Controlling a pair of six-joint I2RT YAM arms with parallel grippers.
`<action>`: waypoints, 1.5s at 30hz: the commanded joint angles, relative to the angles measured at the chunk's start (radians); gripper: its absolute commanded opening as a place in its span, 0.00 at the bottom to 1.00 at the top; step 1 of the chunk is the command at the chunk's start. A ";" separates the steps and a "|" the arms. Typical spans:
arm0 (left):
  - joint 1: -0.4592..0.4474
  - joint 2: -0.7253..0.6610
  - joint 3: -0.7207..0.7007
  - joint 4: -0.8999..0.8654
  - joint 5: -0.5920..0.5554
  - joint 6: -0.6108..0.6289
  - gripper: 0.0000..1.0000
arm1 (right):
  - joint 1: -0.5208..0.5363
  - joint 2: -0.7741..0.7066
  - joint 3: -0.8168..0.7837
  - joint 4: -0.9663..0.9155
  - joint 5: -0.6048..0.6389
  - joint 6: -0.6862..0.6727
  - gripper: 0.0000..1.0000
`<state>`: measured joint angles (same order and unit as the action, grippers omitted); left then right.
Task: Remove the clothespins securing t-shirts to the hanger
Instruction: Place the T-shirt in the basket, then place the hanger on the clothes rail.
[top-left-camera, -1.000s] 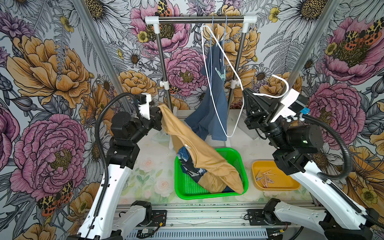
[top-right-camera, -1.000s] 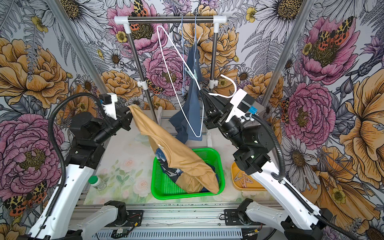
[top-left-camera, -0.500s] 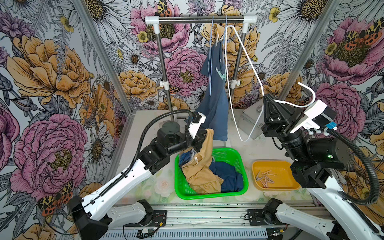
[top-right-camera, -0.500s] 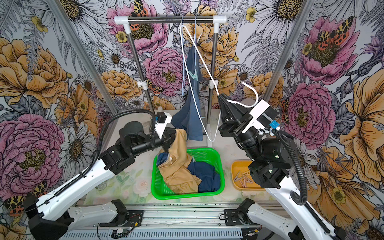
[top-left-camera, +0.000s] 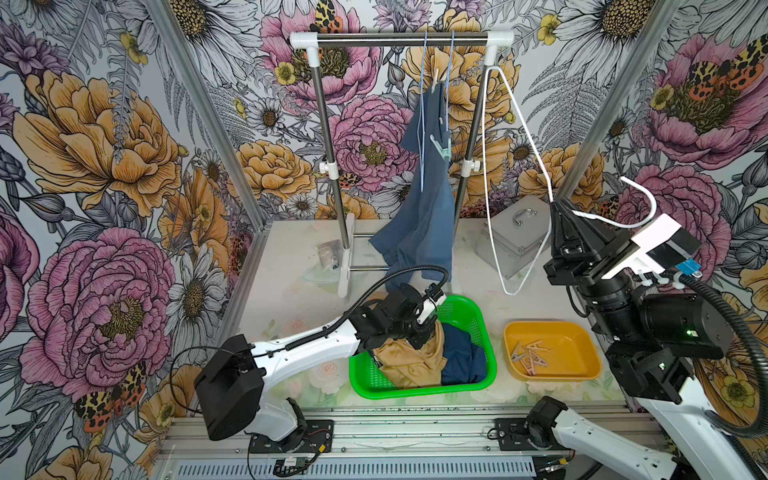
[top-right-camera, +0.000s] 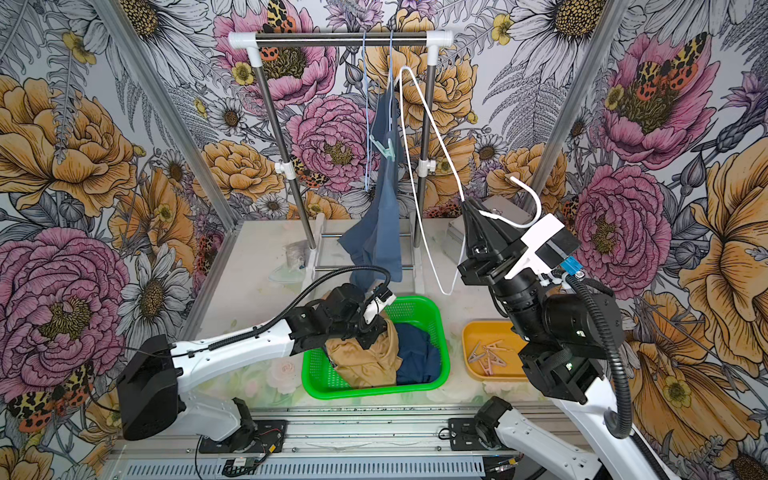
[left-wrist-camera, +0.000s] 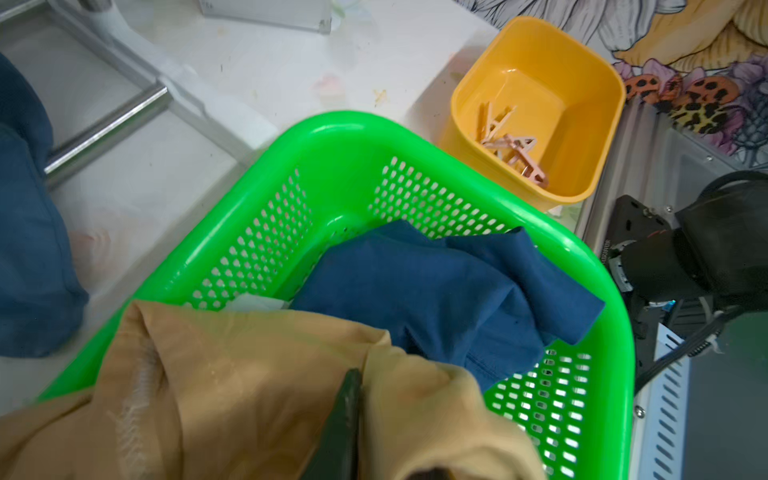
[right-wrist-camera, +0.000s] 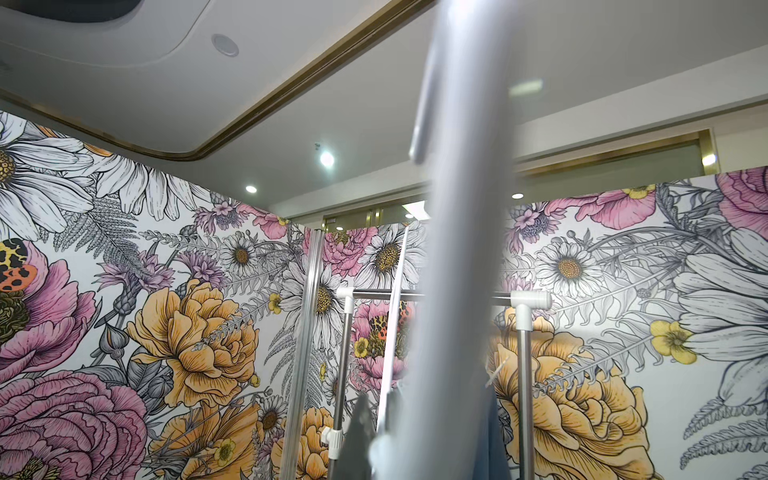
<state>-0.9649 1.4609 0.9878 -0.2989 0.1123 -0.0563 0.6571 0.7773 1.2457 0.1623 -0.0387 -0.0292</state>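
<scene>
1 mint green clothespin (top-left-camera: 441, 145) and 1 beige clothespin (top-left-camera: 435, 82) pinch the slate-blue t-shirt (top-left-camera: 419, 224), which hangs on blue wire (top-left-camera: 423, 166) from the rail (top-left-camera: 374, 36). Loose clothespins (top-left-camera: 530, 355) lie heaped in 1 yellow tray (top-left-camera: 590, 361), too tangled to count. 1 tan t-shirt (top-left-camera: 409, 361) and 1 navy t-shirt (top-left-camera: 463, 361) sit crumpled in 1 green basket (top-left-camera: 419, 392). The left gripper (top-left-camera: 417, 336) is buried in tan cloth; its jaws are barely open, and I cannot tell whether they are moving. The right gripper (top-left-camera: 557, 204) is clamped on 1 white hanger (top-left-camera: 485, 166) beside the rail.
</scene>
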 joint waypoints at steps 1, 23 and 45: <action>-0.002 -0.009 0.046 -0.026 -0.025 0.002 0.36 | -0.008 -0.002 0.004 -0.058 0.026 -0.020 0.00; -0.086 -0.361 0.205 -0.376 -0.376 0.350 0.87 | -0.011 0.016 0.080 -0.323 0.027 -0.014 0.00; 0.028 -0.430 0.350 -0.175 -0.144 1.000 0.78 | 0.089 0.145 0.028 -0.606 -0.001 0.299 0.00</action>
<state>-0.9527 1.0206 1.3220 -0.5144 -0.0826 0.8806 0.7273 0.9039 1.2869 -0.4076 -0.0547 0.2260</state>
